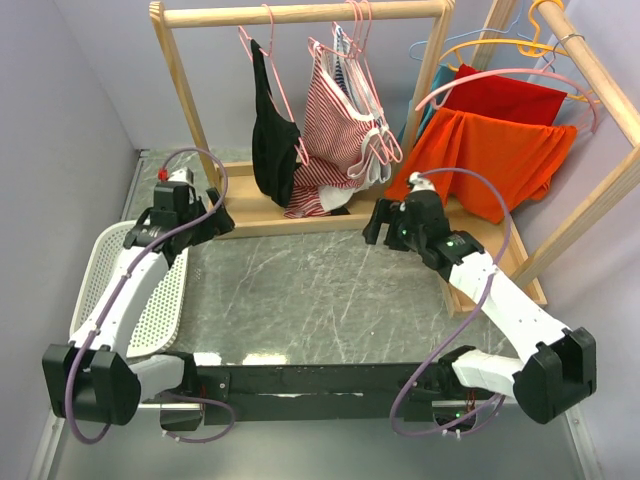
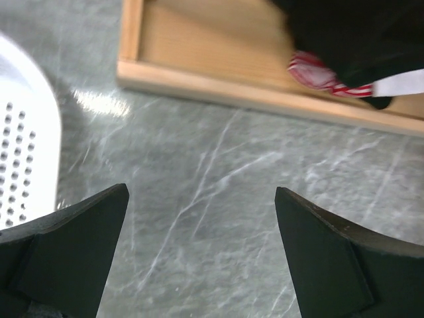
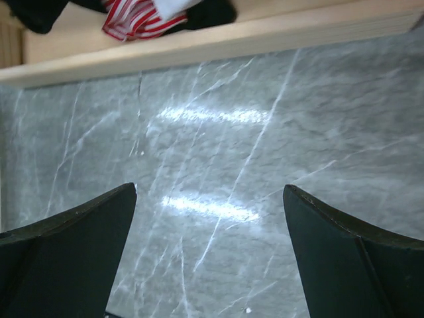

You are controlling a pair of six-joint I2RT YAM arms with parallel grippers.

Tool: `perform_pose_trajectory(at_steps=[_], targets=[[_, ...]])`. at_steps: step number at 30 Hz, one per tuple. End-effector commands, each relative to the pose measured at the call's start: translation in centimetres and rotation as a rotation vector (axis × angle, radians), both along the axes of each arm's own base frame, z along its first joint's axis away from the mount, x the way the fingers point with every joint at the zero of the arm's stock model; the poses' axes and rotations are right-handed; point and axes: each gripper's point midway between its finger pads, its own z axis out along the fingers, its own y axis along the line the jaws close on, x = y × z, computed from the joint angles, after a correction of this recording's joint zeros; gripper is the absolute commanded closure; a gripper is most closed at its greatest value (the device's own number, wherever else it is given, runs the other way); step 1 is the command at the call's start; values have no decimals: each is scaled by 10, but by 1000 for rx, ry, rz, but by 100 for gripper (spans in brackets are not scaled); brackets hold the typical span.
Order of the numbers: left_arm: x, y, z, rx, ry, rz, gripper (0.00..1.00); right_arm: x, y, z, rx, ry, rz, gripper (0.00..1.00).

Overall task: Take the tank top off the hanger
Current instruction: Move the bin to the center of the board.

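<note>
Both spread wide — left hand (image 2: 201, 189), right hand (image 3: 210, 187), tank top (image 1: 335, 120) on hanger (image 1: 358, 22)

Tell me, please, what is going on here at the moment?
Two robot arms face a wooden clothes rack. The left gripper and right gripper both hang open and empty above the grey marbled tabletop. The black tank top and the red-and-white striped tank top are on their pink wire hangers; nothing is grasped yet.
</note>
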Motion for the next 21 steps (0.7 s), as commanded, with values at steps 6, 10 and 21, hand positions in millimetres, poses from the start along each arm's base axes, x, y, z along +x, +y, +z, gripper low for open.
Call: perform_pose_trajectory(at_steps=[6,10,21], targets=[[-28,31,-23,64,70,183,1,-4,35,7,33,-14,117,0],[-24,46,-6,107,52,267,1,-1,38,7,19,-8,132,0],[22,102,-21,106,80,405,1,-11,45,9,52,12,182,0]])
